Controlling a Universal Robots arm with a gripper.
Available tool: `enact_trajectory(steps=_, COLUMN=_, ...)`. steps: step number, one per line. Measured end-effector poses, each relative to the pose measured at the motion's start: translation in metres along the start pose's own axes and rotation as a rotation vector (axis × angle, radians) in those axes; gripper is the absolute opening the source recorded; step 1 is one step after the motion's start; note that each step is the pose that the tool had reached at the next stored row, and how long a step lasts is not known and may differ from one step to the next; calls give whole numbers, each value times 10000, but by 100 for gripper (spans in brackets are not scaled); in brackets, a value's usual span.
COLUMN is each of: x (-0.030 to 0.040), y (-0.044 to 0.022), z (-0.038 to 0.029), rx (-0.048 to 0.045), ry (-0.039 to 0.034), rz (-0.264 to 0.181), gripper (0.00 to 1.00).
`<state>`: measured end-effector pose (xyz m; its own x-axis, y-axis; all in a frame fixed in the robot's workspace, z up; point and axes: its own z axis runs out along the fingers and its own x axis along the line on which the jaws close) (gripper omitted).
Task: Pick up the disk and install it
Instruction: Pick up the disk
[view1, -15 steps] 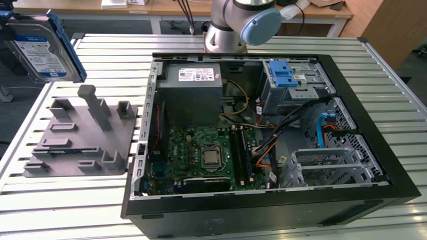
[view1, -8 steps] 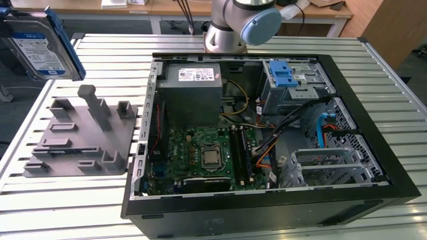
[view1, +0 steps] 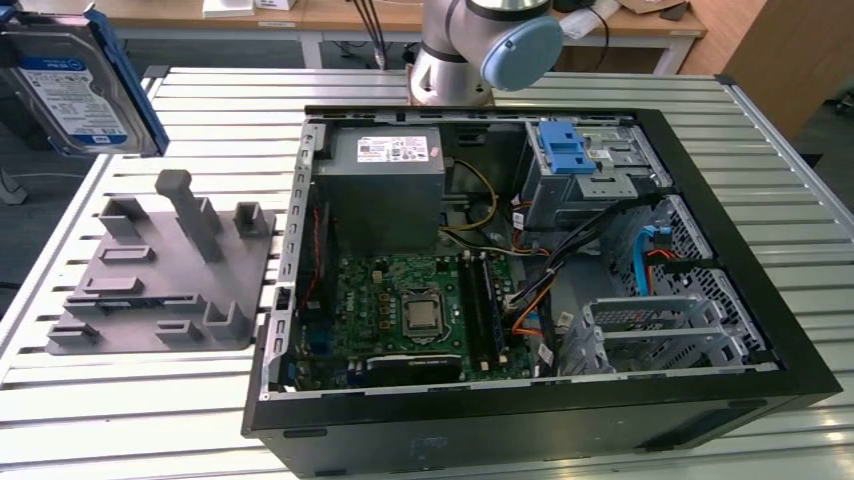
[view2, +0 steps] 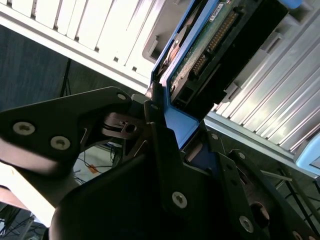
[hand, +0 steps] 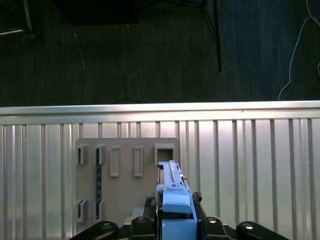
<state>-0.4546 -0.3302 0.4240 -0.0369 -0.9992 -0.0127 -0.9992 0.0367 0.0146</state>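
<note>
The disk (view1: 74, 85), silver-grey with a blue-and-white label and blue side rails, hangs in the air above the table at the exterior view's far left, over the grey fixture plate (view1: 160, 270). In both wrist views my gripper (view2: 180, 137) is shut on the disk's blue rail (view2: 177, 122), with black fingers (view2: 157, 140) pressing on either side. The disk's green circuit board (view2: 207, 47) faces the second wrist camera. In the first wrist view the disk (hand: 175, 197) stands edge-on in my gripper (hand: 176, 225), above the fixture plate (hand: 125, 172).
An open black computer case (view1: 534, 270) lies on the slatted metal table (view1: 174, 400). Inside it are a grey power-supply box (view1: 387, 185), a motherboard (view1: 407, 310) and a drive cage with a blue latch (view1: 567, 150). The arm's base (view1: 461, 60) stands behind the case.
</note>
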Motion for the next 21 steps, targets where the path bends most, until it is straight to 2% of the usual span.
enact_trajectory(steps=16, x=-2, y=2, z=-132, rx=1, ry=-1, rz=0, gripper=36)
enact_trajectory(steps=18, x=-6, y=3, z=-171, rx=1, ry=-1, rz=0, gripper=36)
enact_trajectory(steps=21, x=-6, y=3, z=-176, rx=-1, ry=1, rz=0, gripper=36)
